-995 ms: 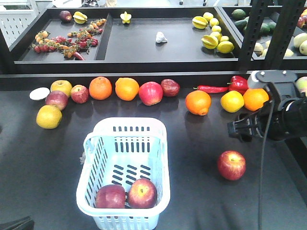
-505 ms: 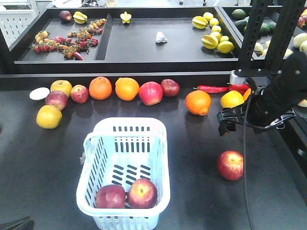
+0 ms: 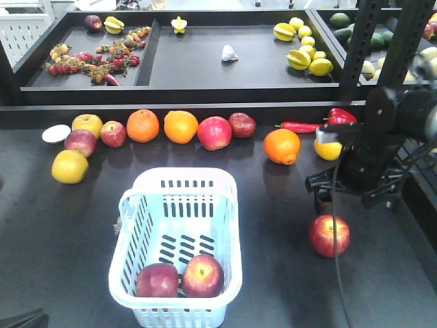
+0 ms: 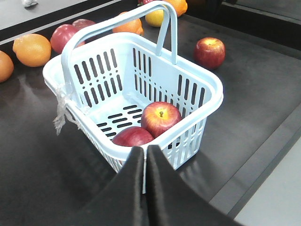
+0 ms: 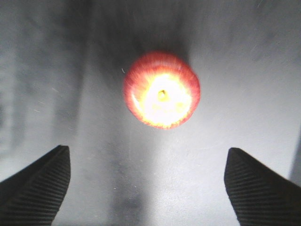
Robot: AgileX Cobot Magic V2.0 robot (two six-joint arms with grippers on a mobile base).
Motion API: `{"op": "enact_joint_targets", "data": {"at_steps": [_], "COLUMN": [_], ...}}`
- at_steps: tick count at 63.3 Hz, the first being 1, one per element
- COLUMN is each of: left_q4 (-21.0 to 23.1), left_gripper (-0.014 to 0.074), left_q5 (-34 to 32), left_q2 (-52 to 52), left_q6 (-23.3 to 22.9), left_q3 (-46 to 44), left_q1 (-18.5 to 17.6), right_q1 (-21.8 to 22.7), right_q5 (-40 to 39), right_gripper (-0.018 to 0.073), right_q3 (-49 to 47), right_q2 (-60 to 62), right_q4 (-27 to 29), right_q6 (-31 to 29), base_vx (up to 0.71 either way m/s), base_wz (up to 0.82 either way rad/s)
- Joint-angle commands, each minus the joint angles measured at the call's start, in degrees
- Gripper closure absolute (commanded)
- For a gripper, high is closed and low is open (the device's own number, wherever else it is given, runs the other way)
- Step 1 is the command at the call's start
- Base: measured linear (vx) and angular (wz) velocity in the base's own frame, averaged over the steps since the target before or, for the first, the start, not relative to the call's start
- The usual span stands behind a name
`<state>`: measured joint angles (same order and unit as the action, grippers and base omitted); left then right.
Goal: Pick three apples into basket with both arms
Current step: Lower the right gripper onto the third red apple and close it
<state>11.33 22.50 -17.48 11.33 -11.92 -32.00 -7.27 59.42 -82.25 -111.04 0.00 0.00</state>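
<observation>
Two apples (image 3: 180,277) sit in the basket (image 3: 130,273); the right pincer (image 5: 148,181) hangs spread wide above a third (image 5: 161,90) on the counter (image 3: 273,287). Left pincer (image 4: 143,157) clenched, empty.

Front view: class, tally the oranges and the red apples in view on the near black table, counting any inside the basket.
Oranges: 3
Red apples: 7 (2 in the basket, 5 on the table)
Total: 10
</observation>
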Motion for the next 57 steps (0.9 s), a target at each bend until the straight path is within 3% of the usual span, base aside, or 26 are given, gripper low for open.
{"op": "enact_joint_targets", "data": {"at_steps": [1,47,57], "left_q4": [0.8,0.8,0.8], "left_gripper": [0.0602,0.0602,0.0602], "left_q5": [-3.9,-3.9,-3.9], "left_q2": [-0.4,-0.4,-0.4], "left_q6": [-0.4,-0.4,-0.4], "left_q3": [-1.6,-1.6,-1.6], "left_q1": [-0.1,-0.1,-0.1], "right_q1": [0.4,1.6,2.1], "right_q5": [-0.8,-8.5,-9.7], "right_gripper": [-0.0085,-0.0085,-0.0082], "right_q3": [-1.7,-1.7,-1.7], "right_q2": [0.8,-9.1,-10.6], "right_q4": [-0.4,-0.8,-0.6], "right_q6": [-0.5,-0.7,-2.9], "base_vx": [0.00,0.00,0.00], "base_wz": [0.00,0.00,0.00]}}
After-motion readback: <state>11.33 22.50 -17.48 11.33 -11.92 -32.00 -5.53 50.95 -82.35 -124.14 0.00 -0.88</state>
